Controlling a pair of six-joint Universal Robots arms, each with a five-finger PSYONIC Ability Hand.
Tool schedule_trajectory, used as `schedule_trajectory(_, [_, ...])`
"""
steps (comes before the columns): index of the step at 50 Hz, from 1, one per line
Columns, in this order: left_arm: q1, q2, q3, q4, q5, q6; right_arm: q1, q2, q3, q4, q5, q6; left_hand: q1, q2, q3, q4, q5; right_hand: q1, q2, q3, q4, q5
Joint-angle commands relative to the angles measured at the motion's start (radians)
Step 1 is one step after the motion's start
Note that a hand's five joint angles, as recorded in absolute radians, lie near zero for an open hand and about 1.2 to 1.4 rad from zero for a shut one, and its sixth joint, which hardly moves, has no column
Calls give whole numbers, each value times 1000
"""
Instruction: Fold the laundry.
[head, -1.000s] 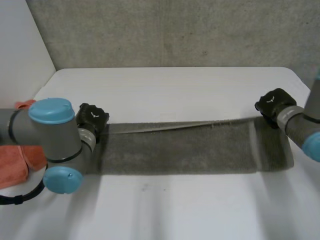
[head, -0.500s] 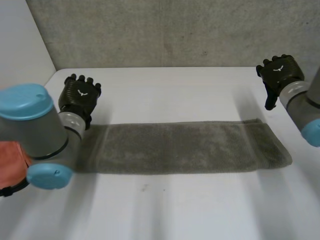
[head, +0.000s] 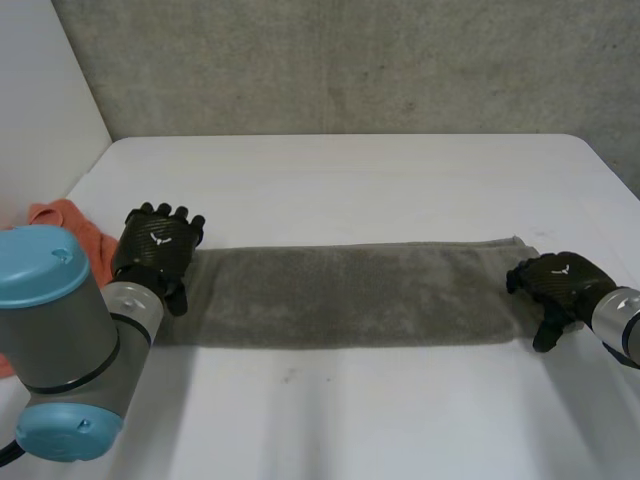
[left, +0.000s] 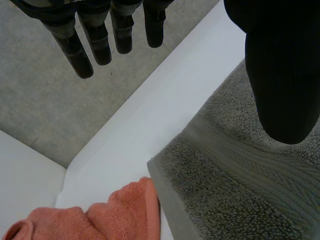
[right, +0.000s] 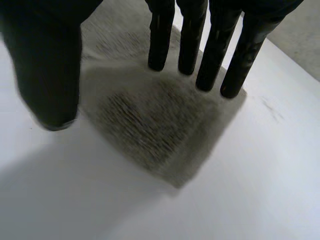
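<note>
A grey towel (head: 350, 295) lies flat as a long folded strip across the white table (head: 350, 180). My left hand (head: 155, 245) hovers over its left end, open. In the left wrist view its fingers (left: 75, 45) are straight and its thumb is apart above the towel's corner (left: 235, 190), holding nothing. My right hand (head: 560, 283) is over the towel's right end, also open. In the right wrist view its fingers (right: 210, 55) point down at the towel end (right: 150, 125) with the thumb spread wide.
An orange cloth (head: 65, 220) lies at the table's left edge, next to the towel's left corner (left: 100, 215). A grey wall runs behind the table and a white wall stands at the left.
Both hands let go of the towel's far edge, and the towel settled flat. The left hand opened and came back over the left end. The right hand came down over the right end.
</note>
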Motion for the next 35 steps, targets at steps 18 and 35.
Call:
schedule_trajectory(18, [-3, 9, -16, 0, 0, 1, -160, 22, -39, -100, 89, -42, -14, -29, -34, -29, -48, 954, 884, 885, 885, 903])
schedule_trajectory(35, [-14, 13, -14, -2, -7, 1, -142, -102, -115, -108, 108, -257, -14, -29, -34, -29, -48, 954, 884, 885, 885, 903])
